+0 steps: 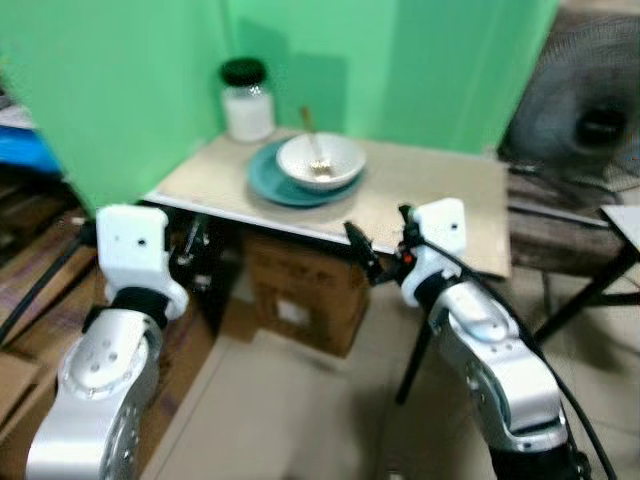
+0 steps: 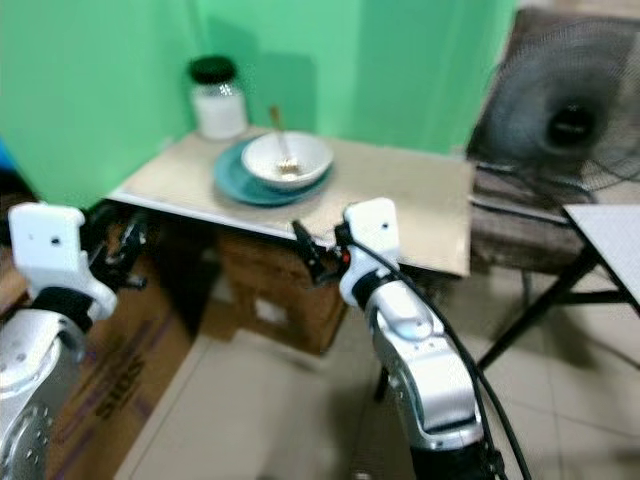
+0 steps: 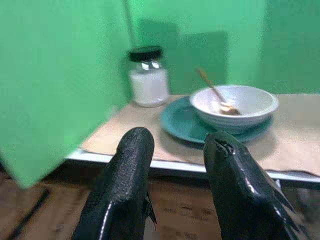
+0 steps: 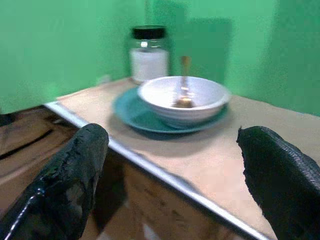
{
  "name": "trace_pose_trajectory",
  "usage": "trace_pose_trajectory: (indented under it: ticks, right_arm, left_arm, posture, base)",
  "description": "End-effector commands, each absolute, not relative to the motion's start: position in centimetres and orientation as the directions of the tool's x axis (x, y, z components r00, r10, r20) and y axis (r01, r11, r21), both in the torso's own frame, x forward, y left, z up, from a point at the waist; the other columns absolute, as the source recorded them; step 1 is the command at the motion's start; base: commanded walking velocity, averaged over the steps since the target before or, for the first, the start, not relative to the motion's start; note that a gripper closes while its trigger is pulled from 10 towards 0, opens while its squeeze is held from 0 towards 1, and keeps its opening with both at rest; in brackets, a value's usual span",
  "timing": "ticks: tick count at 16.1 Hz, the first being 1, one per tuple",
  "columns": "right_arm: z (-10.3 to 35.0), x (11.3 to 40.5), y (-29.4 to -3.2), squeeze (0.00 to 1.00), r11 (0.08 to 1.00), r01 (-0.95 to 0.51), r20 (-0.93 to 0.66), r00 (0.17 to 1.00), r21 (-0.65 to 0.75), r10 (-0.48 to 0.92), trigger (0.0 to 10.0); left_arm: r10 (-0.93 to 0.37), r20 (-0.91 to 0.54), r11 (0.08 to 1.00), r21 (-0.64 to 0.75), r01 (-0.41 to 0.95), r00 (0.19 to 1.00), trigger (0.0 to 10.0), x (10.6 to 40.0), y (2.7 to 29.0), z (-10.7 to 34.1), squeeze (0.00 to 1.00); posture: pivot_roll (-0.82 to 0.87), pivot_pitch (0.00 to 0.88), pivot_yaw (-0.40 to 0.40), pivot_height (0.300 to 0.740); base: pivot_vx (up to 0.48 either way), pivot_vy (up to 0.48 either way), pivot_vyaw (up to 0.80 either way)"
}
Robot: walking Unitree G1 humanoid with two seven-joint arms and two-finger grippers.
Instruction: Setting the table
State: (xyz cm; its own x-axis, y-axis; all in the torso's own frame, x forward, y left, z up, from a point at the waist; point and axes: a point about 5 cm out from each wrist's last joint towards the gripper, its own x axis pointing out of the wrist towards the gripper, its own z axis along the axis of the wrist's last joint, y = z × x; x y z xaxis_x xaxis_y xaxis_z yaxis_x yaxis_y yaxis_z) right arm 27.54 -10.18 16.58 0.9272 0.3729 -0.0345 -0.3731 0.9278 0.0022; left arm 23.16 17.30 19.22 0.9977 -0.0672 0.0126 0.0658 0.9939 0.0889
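A white bowl (image 1: pixel 320 160) with a gold-coloured spoon (image 1: pixel 312 142) in it sits on a teal plate (image 1: pixel 268 182) at the back left of a beige table (image 1: pixel 440 190). Behind them stands a glass jar (image 1: pixel 246 100) with a black lid and white contents. My right gripper (image 1: pixel 378 246) is open and empty, held just off the table's front edge and facing the bowl (image 4: pixel 182 100). My left gripper (image 1: pixel 188 248) is held in front of the table's left corner. It is open and empty too, its fingers (image 3: pixel 132 165) pointing toward the plate (image 3: pixel 185 122).
Green panels (image 1: pixel 130 80) close off the table's back and left. Cardboard boxes (image 1: pixel 300 290) sit under the table. A dark fan (image 1: pixel 590 110) stands at the right behind a bench. The corner of another table (image 1: pixel 625 220) is at the far right. The floor is tiled.
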Motion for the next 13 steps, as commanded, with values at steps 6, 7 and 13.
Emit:
trace_pose_trajectory:
  ticks: [6,7,13]
  right_arm:
    - [16.7,27.4,-12.0,1.0,0.962,-0.271,-0.029,0.962,0.011,0.272,10.0]
    - [16.7,27.3,-12.2,1.0,0.964,-0.266,-0.021,0.964,0.008,0.266,10.0]
    - [16.5,26.8,-12.9,1.0,0.963,-0.269,-0.018,0.963,0.001,0.269,10.0]
  left_arm:
    - [-0.085,0.009,0.992,0.097,0.084,0.996,10.0,23.1,17.7,19.0,0.96]
    - [-0.084,0.011,0.992,0.1,0.083,0.996,10.0,23.0,17.8,18.9,0.96]
    - [-0.083,0.02,0.989,0.122,0.08,0.996,10.0,22.4,18.6,18.2,0.94]
  posture:
    - [-0.01,0.056,0.085,0.74]
    - [-0.01,0.056,0.085,0.74]
    - [-0.01,0.056,0.08,0.74]
  base:
    - [0.341,0.0,0.0]
    - [0.334,0.0,0.0]
    - [0.322,0.0,0.13]
